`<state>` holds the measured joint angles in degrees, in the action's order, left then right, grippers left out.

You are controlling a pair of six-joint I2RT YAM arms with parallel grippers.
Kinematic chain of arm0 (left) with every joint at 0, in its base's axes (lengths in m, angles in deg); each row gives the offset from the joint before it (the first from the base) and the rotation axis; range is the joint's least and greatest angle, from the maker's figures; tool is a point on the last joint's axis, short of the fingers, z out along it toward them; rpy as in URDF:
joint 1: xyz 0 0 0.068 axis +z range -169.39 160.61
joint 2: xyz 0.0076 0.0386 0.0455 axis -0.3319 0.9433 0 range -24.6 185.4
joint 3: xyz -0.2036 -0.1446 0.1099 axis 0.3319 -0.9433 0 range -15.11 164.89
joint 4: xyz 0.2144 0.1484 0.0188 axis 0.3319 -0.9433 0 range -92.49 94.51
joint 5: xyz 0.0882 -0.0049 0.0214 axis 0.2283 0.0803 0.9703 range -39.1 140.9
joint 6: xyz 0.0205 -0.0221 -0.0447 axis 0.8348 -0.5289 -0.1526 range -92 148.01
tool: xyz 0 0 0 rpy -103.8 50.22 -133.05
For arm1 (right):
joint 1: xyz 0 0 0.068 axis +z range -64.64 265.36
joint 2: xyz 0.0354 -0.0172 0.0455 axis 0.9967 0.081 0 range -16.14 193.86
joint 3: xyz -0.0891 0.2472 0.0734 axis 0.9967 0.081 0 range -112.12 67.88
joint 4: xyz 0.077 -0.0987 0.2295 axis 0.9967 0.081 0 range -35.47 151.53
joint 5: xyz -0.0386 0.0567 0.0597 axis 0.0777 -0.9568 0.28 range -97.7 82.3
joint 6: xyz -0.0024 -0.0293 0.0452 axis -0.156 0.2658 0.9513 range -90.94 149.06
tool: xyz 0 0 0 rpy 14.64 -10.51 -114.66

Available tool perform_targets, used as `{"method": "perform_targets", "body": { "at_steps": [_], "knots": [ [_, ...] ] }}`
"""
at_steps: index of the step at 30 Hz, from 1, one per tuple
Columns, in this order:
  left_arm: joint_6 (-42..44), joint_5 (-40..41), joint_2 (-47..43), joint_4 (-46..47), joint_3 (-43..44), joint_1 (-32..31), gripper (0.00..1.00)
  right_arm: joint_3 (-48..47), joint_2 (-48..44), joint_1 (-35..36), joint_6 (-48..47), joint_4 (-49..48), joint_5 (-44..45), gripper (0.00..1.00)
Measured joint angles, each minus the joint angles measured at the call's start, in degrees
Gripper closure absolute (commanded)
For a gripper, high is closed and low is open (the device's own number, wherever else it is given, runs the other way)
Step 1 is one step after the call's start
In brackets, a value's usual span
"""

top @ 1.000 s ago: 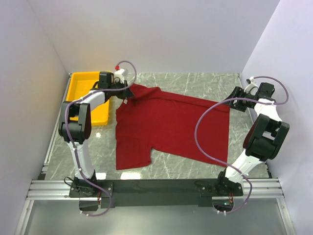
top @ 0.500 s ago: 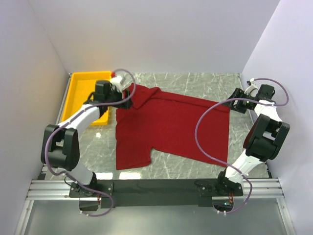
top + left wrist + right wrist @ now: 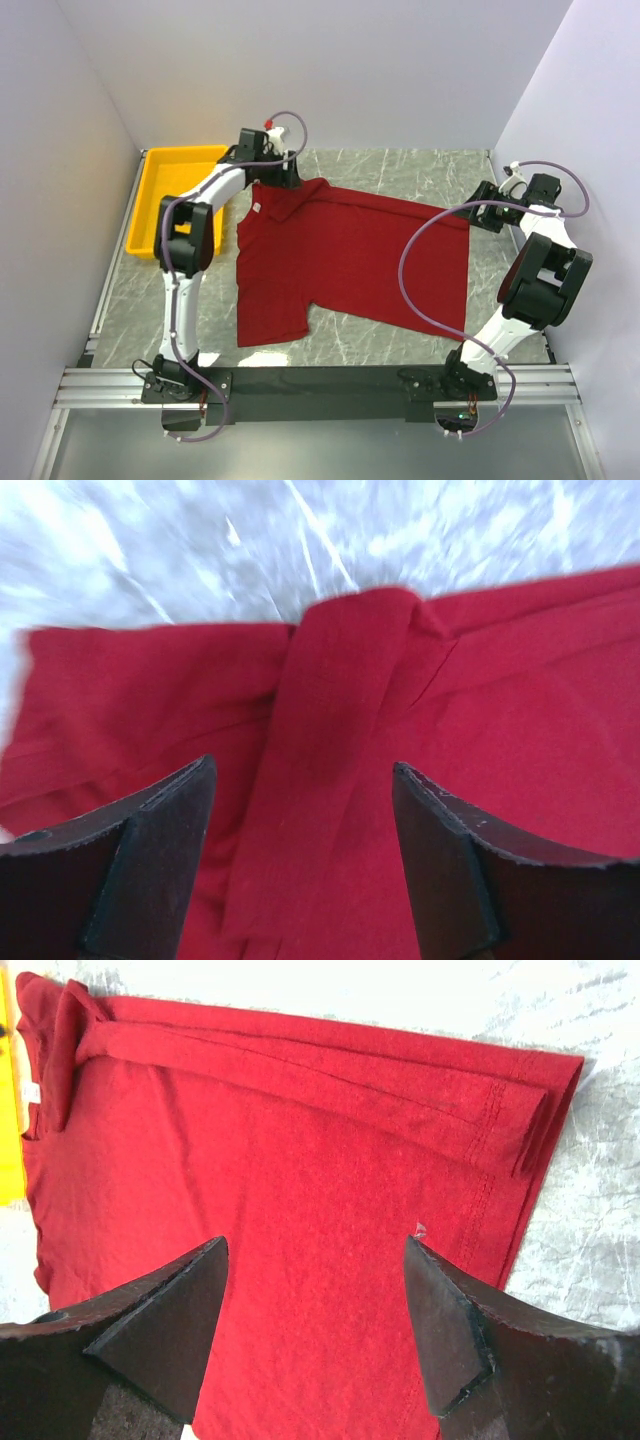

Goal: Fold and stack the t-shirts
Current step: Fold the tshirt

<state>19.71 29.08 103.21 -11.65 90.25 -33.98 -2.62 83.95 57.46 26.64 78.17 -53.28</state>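
The dark red t-shirt (image 3: 340, 260) lies spread on the marble table, its far edge folded over into a long strip (image 3: 300, 1060). A white neck label (image 3: 256, 208) shows near its far left corner. My left gripper (image 3: 280, 178) hovers over that corner, open, with nothing between its fingers; the left wrist view shows a folded band of the t-shirt (image 3: 330, 740) below the left gripper (image 3: 300, 770). My right gripper (image 3: 472, 215) stands open at the shirt's right edge. In its wrist view the right gripper (image 3: 315, 1245) is empty, with the t-shirt (image 3: 300, 1210) beneath it.
A yellow tray (image 3: 150, 205) sits at the far left, just beside the shirt's left edge. White walls close in the table on three sides. Bare marble (image 3: 400, 165) shows beyond the shirt and along the near edge.
My left gripper has opened and let go of the shirt's far left corner, then swung from the tray side to the right, over that corner. The right arm has not moved.
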Motion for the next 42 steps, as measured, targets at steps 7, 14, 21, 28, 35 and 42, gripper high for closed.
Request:
{"method": "perform_targets", "body": {
  "at_steps": [7,14,21,28,35,42],
  "knots": [
    [-0.85,-1.27,7.15,-4.76,5.64,-0.63,0.29,0.07,0.0,0.0,-0.02,0.15,0.02,0.23],
    [-3.08,-1.33,10.12,-4.79,9.07,-0.57,0.38,0.07,0.0,0.0,0.0,0.2,0.02,0.23],
    [-4.92,-2.32,14.01,-5.11,13.64,-0.68,0.43,0.07,0.0,-0.02,0.0,0.22,0.02,0.23],
    [-5.29,-2.91,14.6,-5.2,14.25,-0.9,0.54,0.09,0.0,0.0,0.0,0.22,0.02,0.23],
    [-5.99,-3.45,14.62,-5.35,14.25,-1.27,0.76,0.07,0.0,0.0,0.0,0.22,0.0,0.23],
    [-5.57,-3.96,14.6,-4.52,13.75,-1.31,1.0,0.07,0.0,0.0,-0.02,0.24,0.0,0.23]
  ]
}}
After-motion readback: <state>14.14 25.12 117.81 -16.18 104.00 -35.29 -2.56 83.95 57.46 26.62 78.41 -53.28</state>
